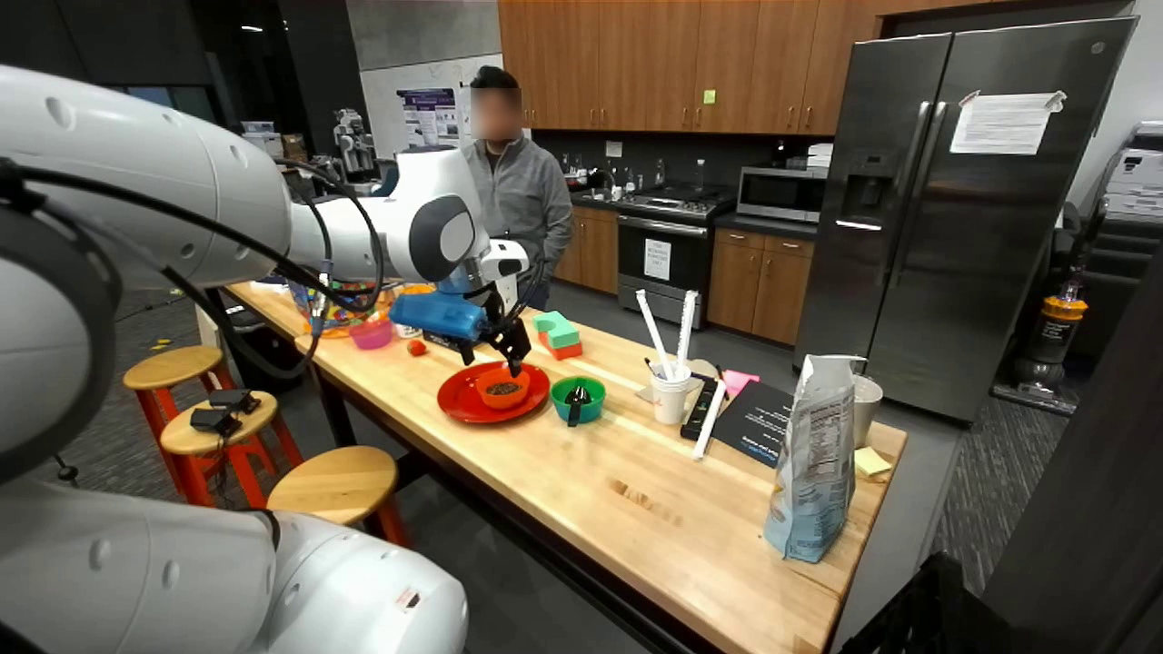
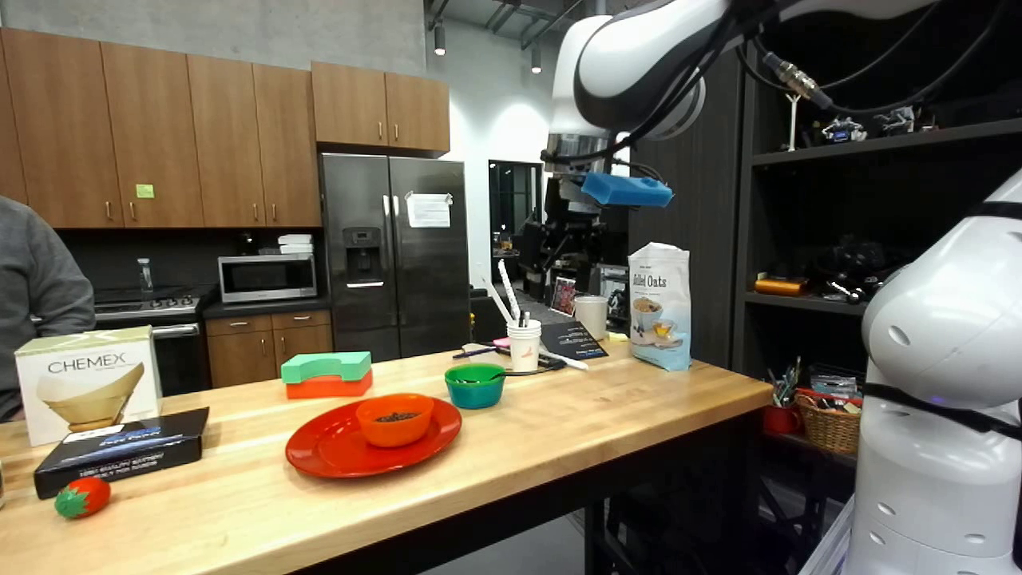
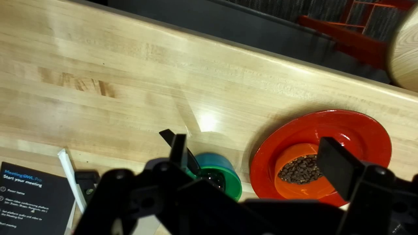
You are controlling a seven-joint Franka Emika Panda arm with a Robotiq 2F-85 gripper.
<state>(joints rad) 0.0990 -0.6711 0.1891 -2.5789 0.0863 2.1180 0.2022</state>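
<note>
Closest to the wrist camera, the black gripper [image 3: 253, 150] hangs above the wooden table [image 2: 591, 417], its fingers [image 3: 338, 166] spread wide. Below, a green bowl [image 2: 475, 391] holds a black-handled utensil [image 1: 574, 413]; just beside it, an orange bowl [image 2: 397, 434] of dark beans [image 3: 298, 171] sits on a red plate [image 2: 329, 446].

Obstacle at green bowl [image 2: 474, 393]: black handle [image 1: 573, 413]

Is a long wooden table [image 1: 591, 477]; carries red plate [image 2: 323, 446], green bowl [image 2: 473, 391] just beside it, oats bag [image 2: 660, 307], toy strawberry [image 2: 83, 497].
</note>
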